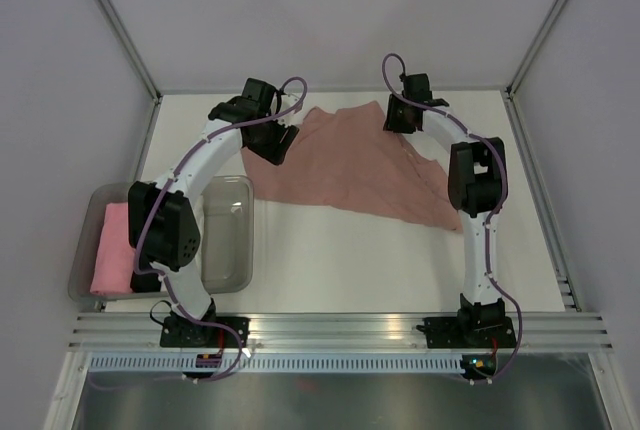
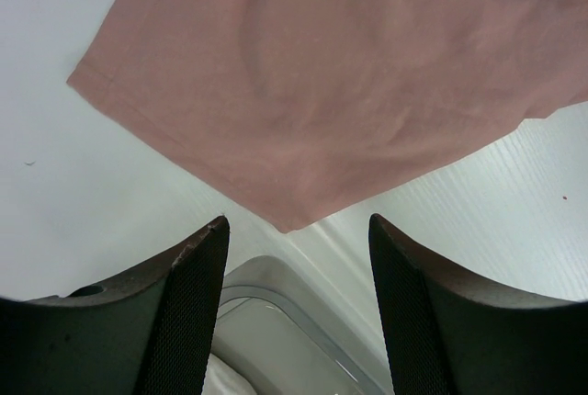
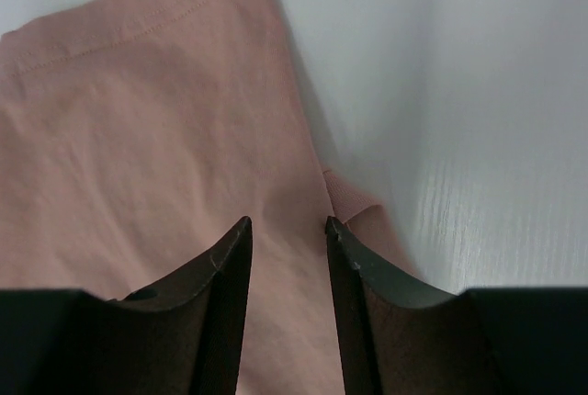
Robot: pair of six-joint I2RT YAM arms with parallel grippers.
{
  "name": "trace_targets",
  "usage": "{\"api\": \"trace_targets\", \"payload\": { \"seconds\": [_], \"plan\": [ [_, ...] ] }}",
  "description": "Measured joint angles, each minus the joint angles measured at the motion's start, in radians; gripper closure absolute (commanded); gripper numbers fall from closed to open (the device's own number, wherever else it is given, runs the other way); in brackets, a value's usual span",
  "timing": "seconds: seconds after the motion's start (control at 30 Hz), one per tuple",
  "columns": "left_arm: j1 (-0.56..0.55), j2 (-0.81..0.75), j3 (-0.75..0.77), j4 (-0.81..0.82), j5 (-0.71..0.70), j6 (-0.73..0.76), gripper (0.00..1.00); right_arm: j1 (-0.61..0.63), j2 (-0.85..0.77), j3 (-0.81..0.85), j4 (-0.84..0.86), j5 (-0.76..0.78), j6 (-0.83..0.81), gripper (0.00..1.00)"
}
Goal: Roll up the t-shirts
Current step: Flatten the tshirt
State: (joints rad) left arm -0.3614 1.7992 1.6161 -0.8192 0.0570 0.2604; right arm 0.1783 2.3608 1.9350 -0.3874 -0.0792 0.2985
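Observation:
A dusty salmon-pink t-shirt (image 1: 350, 165) lies spread and loosely creased across the far middle of the white table. My left gripper (image 1: 272, 145) hovers at its left corner. In the left wrist view the left gripper (image 2: 299, 225) is open and empty, with the t-shirt's (image 2: 349, 73) pointed corner just ahead of the fingertips. My right gripper (image 1: 397, 115) sits over the shirt's far right edge. In the right wrist view the right gripper (image 3: 287, 222) has its jaws apart, with the t-shirt (image 3: 138, 138) lying flat under and between them and a hemmed edge beside the right finger.
A clear plastic bin (image 1: 230, 240) stands at the left near my left arm's base, with a bright pink roll (image 1: 112, 245) in it. The bin's rim (image 2: 276, 303) shows below the left fingers. An aluminium rail (image 1: 340, 325) runs along the near edge, and white walls close in the table.

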Motion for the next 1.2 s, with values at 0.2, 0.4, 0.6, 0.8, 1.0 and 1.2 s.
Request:
{"api": "trace_targets", "payload": {
  "seconds": [0.2,0.4,0.6,0.8,1.0,1.2],
  "plan": [
    [0.0,0.0,0.0,-0.002,-0.005,0.002,0.32,0.0,0.002,-0.018,-0.005,0.0,-0.003,0.57],
    [0.0,0.0,0.0,-0.002,-0.005,0.002,0.32,0.006,-0.002,-0.048,0.009,0.021,-0.02,0.5],
    [0.0,0.001,0.0,-0.002,-0.005,0.002,0.32,0.014,-0.004,-0.048,-0.002,0.096,-0.067,0.5],
    [0.0,0.0,0.0,-0.003,-0.006,0.002,0.32,0.011,-0.01,-0.064,0.007,0.094,-0.076,0.55],
    [0.0,0.001,0.0,-0.002,-0.008,0.002,0.32,0.006,-0.015,-0.083,0.015,0.066,-0.068,0.88],
    [0.0,0.001,0.0,-0.002,-0.011,0.002,0.32,0.006,-0.022,-0.085,0.011,0.045,-0.064,1.0]
  ]
}}
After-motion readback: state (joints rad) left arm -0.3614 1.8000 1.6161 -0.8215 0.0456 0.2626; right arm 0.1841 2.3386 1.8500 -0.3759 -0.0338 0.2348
